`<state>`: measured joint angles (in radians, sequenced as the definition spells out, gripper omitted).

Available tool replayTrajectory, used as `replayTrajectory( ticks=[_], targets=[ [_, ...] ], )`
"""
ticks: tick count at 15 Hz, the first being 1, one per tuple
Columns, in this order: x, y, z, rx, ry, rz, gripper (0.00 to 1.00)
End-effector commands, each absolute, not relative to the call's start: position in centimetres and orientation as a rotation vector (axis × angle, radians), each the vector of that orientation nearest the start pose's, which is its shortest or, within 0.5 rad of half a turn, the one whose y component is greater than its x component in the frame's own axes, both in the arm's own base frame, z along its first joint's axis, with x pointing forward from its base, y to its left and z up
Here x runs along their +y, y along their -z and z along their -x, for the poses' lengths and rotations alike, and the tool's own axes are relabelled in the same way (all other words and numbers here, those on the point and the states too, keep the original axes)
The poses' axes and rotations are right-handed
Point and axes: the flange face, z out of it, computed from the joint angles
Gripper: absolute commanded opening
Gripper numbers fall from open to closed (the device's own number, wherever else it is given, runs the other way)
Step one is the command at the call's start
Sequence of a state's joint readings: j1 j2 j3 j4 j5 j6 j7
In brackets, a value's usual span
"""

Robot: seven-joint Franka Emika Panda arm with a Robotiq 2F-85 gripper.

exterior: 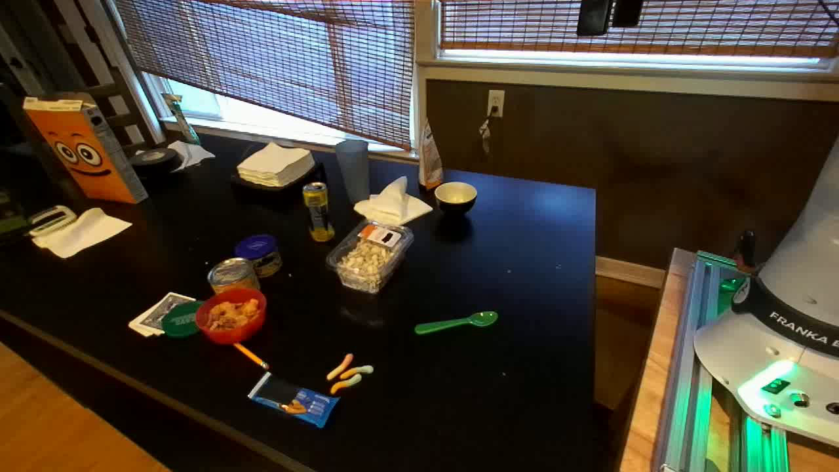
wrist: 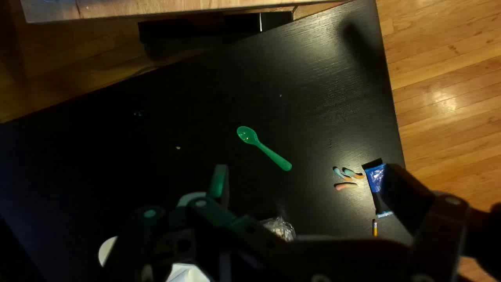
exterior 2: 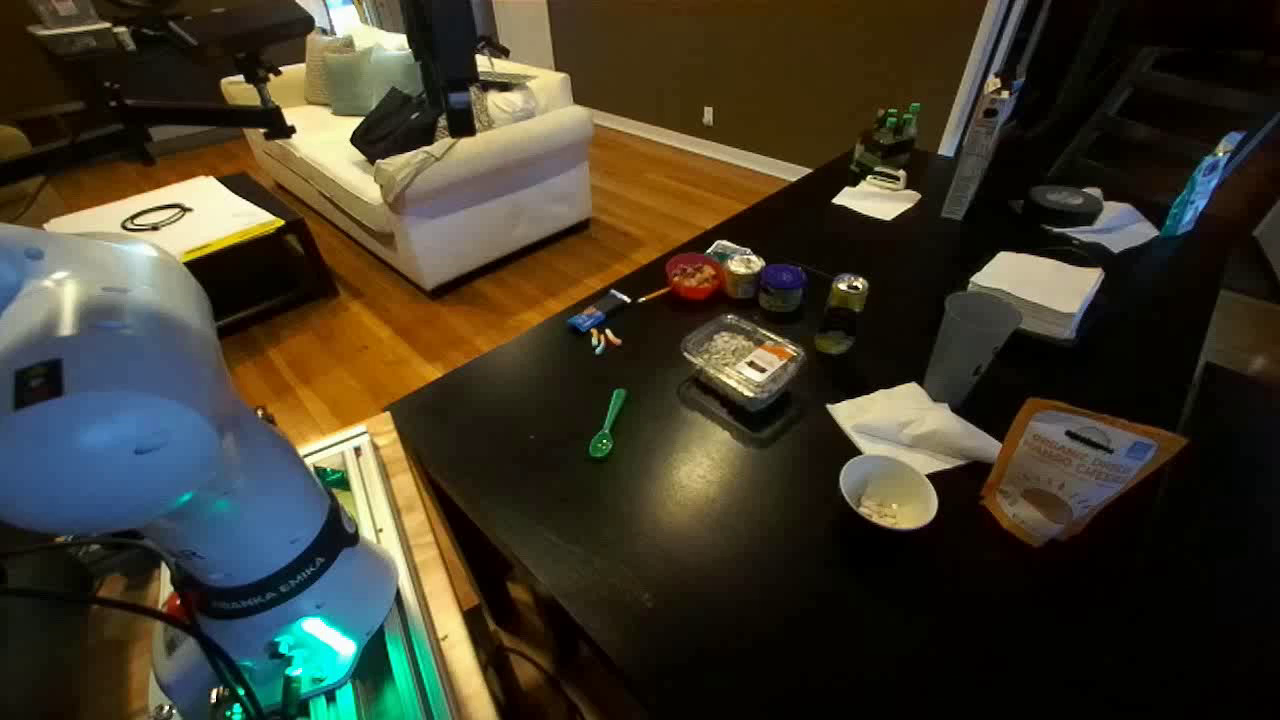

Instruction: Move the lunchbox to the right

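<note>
The lunchbox is a clear plastic container with whitish contents and an orange and white label. It sits upright on the black table in both exterior views. In the wrist view only one corner of the lunchbox shows; the gripper body hides the rest. My gripper is open in the wrist view, its fingers wide apart with nothing between them. Its dark fingertips hang high above the table at the top edge of both exterior views, well apart from the lunchbox.
A green spoon, gummy worms and a blue wrapped bar lie on the near side. A can, a napkin, a bowl, a red bowl and a grey cup surround the lunchbox.
</note>
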<state>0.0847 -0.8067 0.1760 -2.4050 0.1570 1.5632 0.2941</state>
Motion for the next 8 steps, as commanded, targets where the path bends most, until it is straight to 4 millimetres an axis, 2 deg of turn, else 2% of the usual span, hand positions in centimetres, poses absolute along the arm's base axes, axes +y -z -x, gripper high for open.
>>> replayTrajectory(
  ticks=[1,5,6,8],
  targets=[
    [10.8,-56.9,-28.5,0.143,-0.076,3.119,1.0],
    [10.8,-56.9,-28.5,0.143,-0.075,3.119,1.0],
    [10.0,-56.6,-28.8,0.177,-0.054,3.121,1.0],
    [10.3,-55.2,-31.0,0.075,0.002,3.112,1.0]
  ],
)
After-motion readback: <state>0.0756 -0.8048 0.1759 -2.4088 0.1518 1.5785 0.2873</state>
